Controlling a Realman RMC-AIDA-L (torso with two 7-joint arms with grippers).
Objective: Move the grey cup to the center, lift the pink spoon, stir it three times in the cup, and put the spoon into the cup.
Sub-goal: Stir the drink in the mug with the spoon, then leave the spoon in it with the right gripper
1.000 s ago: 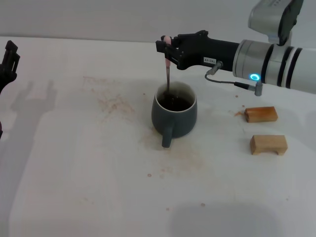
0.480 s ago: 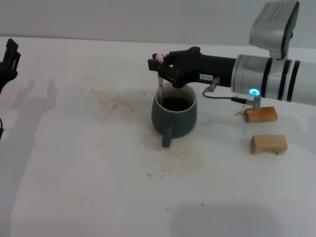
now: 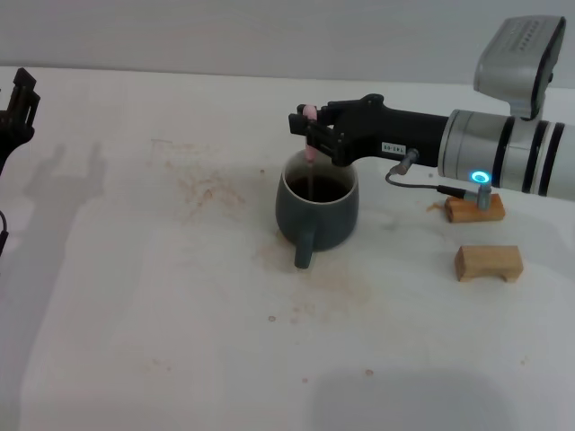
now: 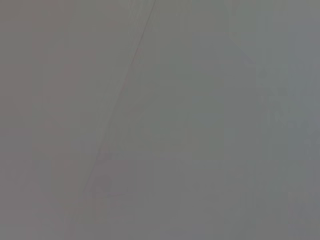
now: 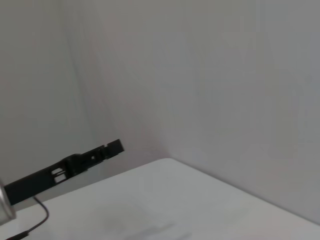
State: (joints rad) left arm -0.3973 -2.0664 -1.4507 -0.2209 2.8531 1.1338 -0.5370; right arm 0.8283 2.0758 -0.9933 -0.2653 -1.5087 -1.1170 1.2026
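Note:
The grey cup (image 3: 318, 212) stands near the middle of the white table in the head view, its handle toward me, dark liquid inside. My right gripper (image 3: 311, 130) reaches in from the right and is shut on the pink end of the pink spoon (image 3: 309, 160). The spoon hangs upright with its lower part in the liquid, near the cup's near rim. My left gripper (image 3: 16, 103) is parked at the far left edge of the view, above the table. The right wrist view shows only the left arm (image 5: 65, 167) far off, the table and the wall.
Two small wooden blocks lie to the right of the cup, one (image 3: 474, 208) under my right forearm and one (image 3: 488, 263) nearer me. Brownish stains (image 3: 208, 189) mark the table left of the cup. The left wrist view shows only a blank grey surface.
My right gripper with the spoon went a little down and left, then came back right, the spoon staying in the cup. The cup has not moved.

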